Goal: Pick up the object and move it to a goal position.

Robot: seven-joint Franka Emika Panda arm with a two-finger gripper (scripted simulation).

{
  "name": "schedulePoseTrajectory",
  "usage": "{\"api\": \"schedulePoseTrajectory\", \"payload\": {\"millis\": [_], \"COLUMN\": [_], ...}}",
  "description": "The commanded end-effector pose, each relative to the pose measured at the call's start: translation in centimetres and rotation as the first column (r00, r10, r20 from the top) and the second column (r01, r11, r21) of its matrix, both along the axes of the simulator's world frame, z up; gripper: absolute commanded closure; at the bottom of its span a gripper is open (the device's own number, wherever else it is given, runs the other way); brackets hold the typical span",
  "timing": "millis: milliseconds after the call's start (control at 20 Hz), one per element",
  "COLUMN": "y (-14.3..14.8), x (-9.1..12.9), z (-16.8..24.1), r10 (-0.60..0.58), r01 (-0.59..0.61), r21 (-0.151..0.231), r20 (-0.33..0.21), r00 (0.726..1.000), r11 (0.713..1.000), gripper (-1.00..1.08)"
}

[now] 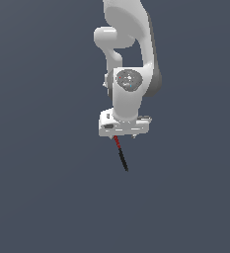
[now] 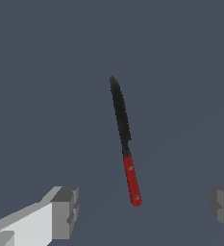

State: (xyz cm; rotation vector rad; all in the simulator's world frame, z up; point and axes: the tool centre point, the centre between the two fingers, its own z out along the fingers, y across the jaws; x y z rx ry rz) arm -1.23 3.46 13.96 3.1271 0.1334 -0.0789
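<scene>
Plain dark slate-blue surface [image 1: 37,197], perhaps floor; even light.

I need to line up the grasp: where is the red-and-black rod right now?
In the exterior view the rod lies on the grey floor just below the gripper, red end nearest it. In the wrist view it sits untouched between the open fingers.

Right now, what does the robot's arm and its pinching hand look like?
The arm is smooth, rounded and glossy white, made of fat tube-shaped pieces. One joint has a grey round cap with tiny red and blue dots. At its end sits a flat, boxy white hand with a small dark mark. The gripper has two blocky grey fingers on a white base. No cables show.
</scene>
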Motion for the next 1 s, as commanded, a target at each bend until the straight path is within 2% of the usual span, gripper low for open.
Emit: {"api": "schedulePoseTrajectory", "payload": {"millis": [0, 500, 950], "y": [0.0, 0.2, 0.1], "x": [0.0, 0.0, 0.2], "z": [0.0, 0.3, -1.0], "r10": [0.000, -0.041, -0.008], "r01": [0.000, 0.041, 0.008], "r21": [0.000, 0.005, 0.007], "r20": [0.000, -0.018, -0.008], "r00": [1.000, 0.999, 1.000], "r11": [1.000, 0.999, 1.000], "gripper": [-0.92, -0.92, -0.92]}}
